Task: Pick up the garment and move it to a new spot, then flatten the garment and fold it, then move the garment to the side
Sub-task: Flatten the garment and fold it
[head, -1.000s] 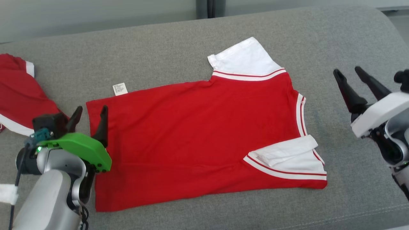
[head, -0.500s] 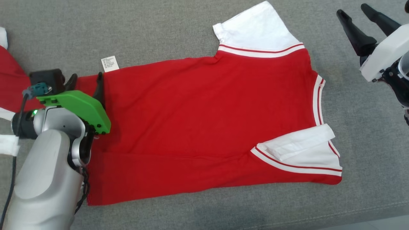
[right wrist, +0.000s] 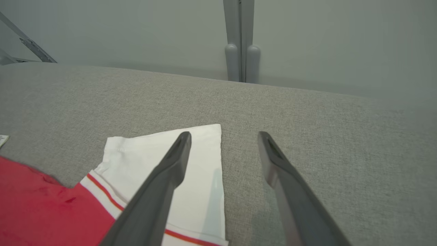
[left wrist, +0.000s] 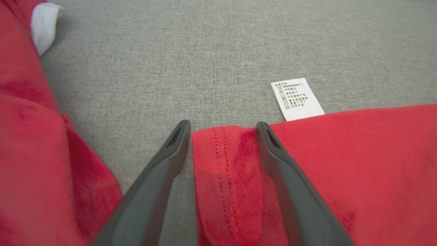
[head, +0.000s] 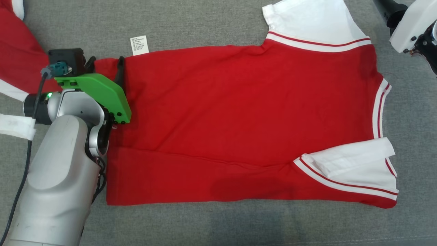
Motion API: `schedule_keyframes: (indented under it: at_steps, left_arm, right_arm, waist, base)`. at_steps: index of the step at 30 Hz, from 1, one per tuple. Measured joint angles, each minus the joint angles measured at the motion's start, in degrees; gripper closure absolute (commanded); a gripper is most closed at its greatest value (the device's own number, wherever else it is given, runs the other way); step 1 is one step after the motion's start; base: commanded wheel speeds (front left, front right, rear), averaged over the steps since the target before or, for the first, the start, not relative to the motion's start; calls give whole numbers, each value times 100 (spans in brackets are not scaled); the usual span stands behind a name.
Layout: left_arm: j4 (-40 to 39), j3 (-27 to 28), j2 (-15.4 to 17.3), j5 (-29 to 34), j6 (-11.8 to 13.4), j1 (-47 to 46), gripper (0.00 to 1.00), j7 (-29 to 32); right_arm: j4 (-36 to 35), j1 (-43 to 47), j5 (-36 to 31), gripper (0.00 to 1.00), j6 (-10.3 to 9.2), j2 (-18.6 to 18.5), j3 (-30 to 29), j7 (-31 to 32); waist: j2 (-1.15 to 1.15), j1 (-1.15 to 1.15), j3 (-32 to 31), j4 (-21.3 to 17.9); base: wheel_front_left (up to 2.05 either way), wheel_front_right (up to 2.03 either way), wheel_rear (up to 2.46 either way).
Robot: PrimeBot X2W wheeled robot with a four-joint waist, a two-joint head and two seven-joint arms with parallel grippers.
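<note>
Cushion [head: 205,20] — left tool [head: 106,61] agape astride garment [head: 239,102] hem, nearer label [head: 139,45] than before; right tool [right wrist: 224,135] agape.

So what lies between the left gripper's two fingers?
The hemmed corner of the red shirt, on the grey cushion; the left gripper is open around it, as the left wrist view shows.

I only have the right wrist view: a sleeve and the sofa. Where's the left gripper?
Observer: The left gripper is open at the shirt's hem corner, with one finger on each side of it.
Operator: Anything close to it?
Observer: A second red garment lies just to its left, apart from the shirt.
Operator: Is the shirt flat?
Observer: Mostly. The near sleeve is folded over on itself.
</note>
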Motion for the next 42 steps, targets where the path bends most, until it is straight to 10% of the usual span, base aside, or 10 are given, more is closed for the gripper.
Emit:
schedule_keyframes:
  at_steps: [8, 14, 16, 39, 42]
  left_arm:
    - [78, -51, -119, 41, -1, -168, 0, -1]
    - [-14, -194, -254, 41, -4, -237, 64, 59]
    - [-63, -219, -289, 40, -37, -244, 100, 99]
    - [-582, -506, -489, 32, -163, -242, 100, -92]
    - [-617, -530, -498, 32, -164, -241, 100, -103]
  right_arm:
    - [394, -274, -51, 0, 66, 73, 109, 49]
    - [778, -395, -100, 0, 68, 46, 96, 140]
    - [900, -465, -99, 0, 67, 45, 67, 169]
    - [1838, -944, -116, 0, 63, 168, 131, 350]
    - [1941, -1025, -151, 48, 65, 174, 164, 397]
  waist:
    - [0, 0, 151, 265]
    - [0, 0, 218, 418]
    - [0, -1, 241, 469]
    - [0, -1, 452, 827]
    - [0, -1, 468, 843]
  base:
    - [0, 0, 0]
    - [0, 0, 0]
    - [0, 0, 0]
    - [0, 0, 0]
    - [0, 0, 0]
